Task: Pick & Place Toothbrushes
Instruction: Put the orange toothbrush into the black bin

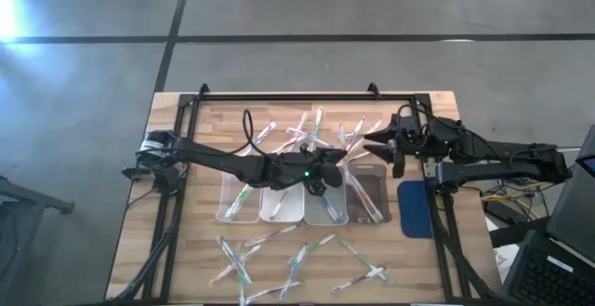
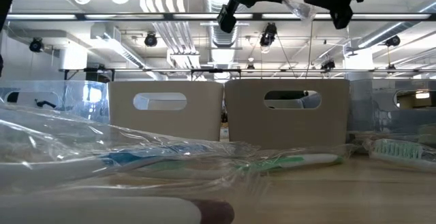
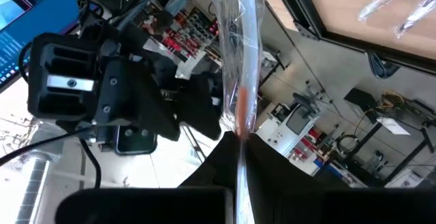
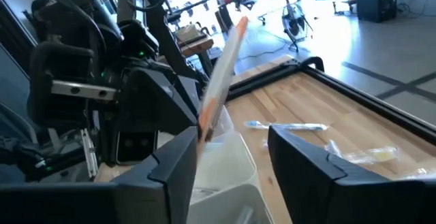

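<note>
My left gripper (image 1: 337, 165) reaches over the middle of the table, above the clear trays (image 1: 279, 204), and is shut on a wrapped toothbrush with an orange-red accent (image 3: 242, 81). That toothbrush points toward my right gripper (image 1: 376, 143), which hangs open at the same height. In the right wrist view the brush's free end (image 4: 216, 81) stands between the right gripper's (image 4: 231, 149) spread fingers, close to one finger (image 4: 174, 163). Whether it touches, I cannot tell. More wrapped toothbrushes lie flat on the table near the far edge (image 1: 307, 134) and near the near edge (image 1: 297, 259). My left gripper (image 3: 238, 142) pinches the wrapped toothbrush between its two fingers at one end (image 3: 240, 132). The brush runs on lengthwise beyond the fingertips. It is lifted clear of the table and trays, its free end slanting toward my right gripper.
Several clear trays sit side by side mid-table, some with brushes in them (image 1: 367, 194). A blue pad (image 1: 416, 208) lies right of them. A black frame rail (image 1: 288, 95) runs along the far edge. In the low view, two tan boxes with handle holes (image 2: 225, 115) stand behind wrapped brushes (image 2: 286, 161).
</note>
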Controlling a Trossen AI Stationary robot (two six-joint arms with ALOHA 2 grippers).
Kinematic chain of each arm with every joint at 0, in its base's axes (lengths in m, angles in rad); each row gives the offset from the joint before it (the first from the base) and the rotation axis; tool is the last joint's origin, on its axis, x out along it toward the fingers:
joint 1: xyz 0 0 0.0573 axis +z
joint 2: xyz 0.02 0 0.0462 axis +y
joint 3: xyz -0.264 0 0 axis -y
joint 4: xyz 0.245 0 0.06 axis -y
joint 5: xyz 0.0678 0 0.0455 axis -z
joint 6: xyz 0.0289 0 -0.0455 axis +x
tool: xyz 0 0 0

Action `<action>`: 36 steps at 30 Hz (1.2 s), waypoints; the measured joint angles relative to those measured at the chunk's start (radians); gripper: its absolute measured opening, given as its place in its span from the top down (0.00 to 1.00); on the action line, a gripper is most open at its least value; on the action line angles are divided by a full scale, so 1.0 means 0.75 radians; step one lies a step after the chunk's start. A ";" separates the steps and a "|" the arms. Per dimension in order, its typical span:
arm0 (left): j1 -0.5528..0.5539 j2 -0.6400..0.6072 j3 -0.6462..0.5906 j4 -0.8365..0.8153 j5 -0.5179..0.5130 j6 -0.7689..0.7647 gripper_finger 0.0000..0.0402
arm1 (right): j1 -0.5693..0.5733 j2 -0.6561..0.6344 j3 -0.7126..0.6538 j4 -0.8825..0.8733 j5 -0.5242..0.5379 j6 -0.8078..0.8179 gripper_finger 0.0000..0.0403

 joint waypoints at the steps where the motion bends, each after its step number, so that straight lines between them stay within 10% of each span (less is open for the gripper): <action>1: 0.000 0.000 0.000 0.000 0.000 0.001 0.97 | 0.000 0.019 0.000 0.022 -0.003 -0.005 0.55; 27: -0.004 0.000 -0.001 -0.010 0.032 -0.012 0.96 | -0.003 0.457 0.185 0.219 -0.103 -0.060 0.44; 36: -0.016 0.000 -0.003 -0.024 0.031 -0.013 0.96 | -0.003 0.503 0.203 0.214 -0.107 -0.060 0.57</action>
